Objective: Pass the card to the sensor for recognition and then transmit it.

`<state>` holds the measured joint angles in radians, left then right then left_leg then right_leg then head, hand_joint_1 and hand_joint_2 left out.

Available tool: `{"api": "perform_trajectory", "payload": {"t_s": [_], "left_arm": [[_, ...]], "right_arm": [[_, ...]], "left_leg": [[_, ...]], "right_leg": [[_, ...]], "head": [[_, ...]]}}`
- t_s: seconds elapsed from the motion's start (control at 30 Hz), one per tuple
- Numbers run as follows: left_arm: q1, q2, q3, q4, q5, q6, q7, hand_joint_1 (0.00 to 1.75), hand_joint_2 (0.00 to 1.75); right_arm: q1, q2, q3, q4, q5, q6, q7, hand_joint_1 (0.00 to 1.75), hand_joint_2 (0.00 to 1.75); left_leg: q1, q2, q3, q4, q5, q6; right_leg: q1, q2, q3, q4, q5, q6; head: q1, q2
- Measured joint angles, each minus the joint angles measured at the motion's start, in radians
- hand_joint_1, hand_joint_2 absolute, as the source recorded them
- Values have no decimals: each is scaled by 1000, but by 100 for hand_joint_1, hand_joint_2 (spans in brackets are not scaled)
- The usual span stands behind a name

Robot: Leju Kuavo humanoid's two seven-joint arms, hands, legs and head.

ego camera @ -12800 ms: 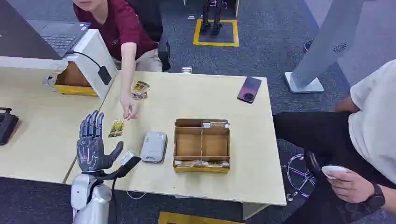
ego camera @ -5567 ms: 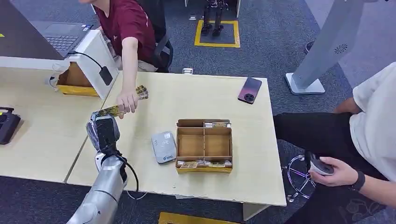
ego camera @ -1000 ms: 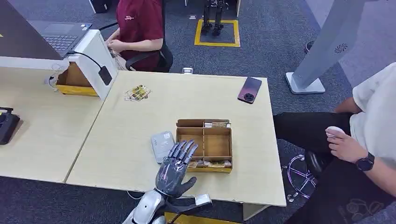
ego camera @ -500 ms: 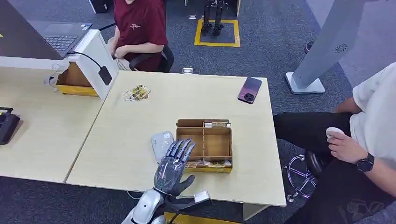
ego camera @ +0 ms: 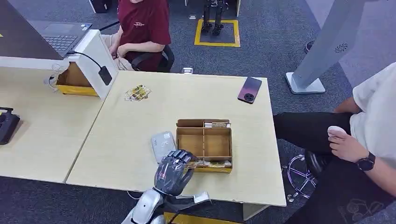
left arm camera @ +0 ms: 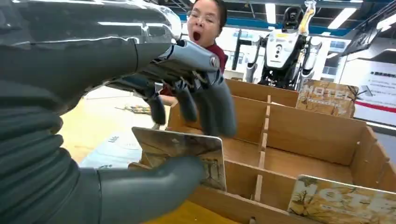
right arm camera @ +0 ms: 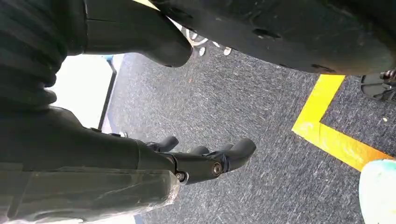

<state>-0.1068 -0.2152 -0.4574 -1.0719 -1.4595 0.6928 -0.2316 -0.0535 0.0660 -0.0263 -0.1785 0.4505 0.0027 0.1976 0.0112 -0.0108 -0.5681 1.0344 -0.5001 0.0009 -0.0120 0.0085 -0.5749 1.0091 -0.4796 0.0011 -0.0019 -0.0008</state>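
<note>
While a person (ego camera: 138,28) in a dark red shirt sits behind the far left corner of the tabletop (ego camera: 140,121), a small pile of cards (ego camera: 137,92) lies near that corner. Nearer, the grey sensor (ego camera: 162,143) lies flat just left of the divided cardboard box (ego camera: 203,144). At the box's near left corner the left hand (ego camera: 173,172) pinches a card (left arm camera: 184,151) between thumb and fingers, its long axis running along the box's front wall, one edge over the rim. The right hand (right arm camera: 205,161) hangs over the carpet, fingers extended, holding nothing. A phone (ego camera: 249,89) lies far right.
</note>
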Motion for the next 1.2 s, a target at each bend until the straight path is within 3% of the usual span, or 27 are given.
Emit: {"api": "perform_trajectory", "payload": {"t_s": [0.43,0.63,0.87,0.93,1.0,1.1,1.2], "left_arm": [[0,-11,18,0,16,3,-40,169,175],[0,-12,23,0,31,3,-63,175,175],[2,-50,79,-2,186,3,-257,175,175],[2,-52,90,-23,229,3,-282,175,175],[-4,-52,91,-59,269,3,-278,175,175],[-16,-48,90,-121,272,3,-209,175,175],[-31,-37,90,-166,272,3,-189,175,175]], "right_arm": [[0,0,-1,0,1,2,0,0,175],[0,0,-2,-1,2,2,0,0,175],[0,0,-6,-1,3,3,-3,0,175],[2,0,-9,-1,3,1,-8,0,175],[3,0,-13,-1,2,0,-10,0,175],[4,0,-23,-1,2,-2,-17,0,175],[5,1,-29,-1,3,-3,-19,0,175]], "left_leg": [[0,0,0,0,0,0],[0,0,0,0,0,0],[0,0,0,0,0,0],[0,0,0,0,0,0],[0,0,0,0,0,0],[0,0,0,0,0,0],[0,0,0,0,0,0]], "right_leg": [[0,0,0,0,0,0],[0,0,0,0,0,0],[0,0,0,0,0,0],[0,0,0,0,0,0],[0,0,0,0,0,0],[0,0,0,0,0,0],[0,0,0,0,0,0]], "head": [[0,0],[0,0],[0,0],[0,0],[0,0],[0,0],[0,0]]}}
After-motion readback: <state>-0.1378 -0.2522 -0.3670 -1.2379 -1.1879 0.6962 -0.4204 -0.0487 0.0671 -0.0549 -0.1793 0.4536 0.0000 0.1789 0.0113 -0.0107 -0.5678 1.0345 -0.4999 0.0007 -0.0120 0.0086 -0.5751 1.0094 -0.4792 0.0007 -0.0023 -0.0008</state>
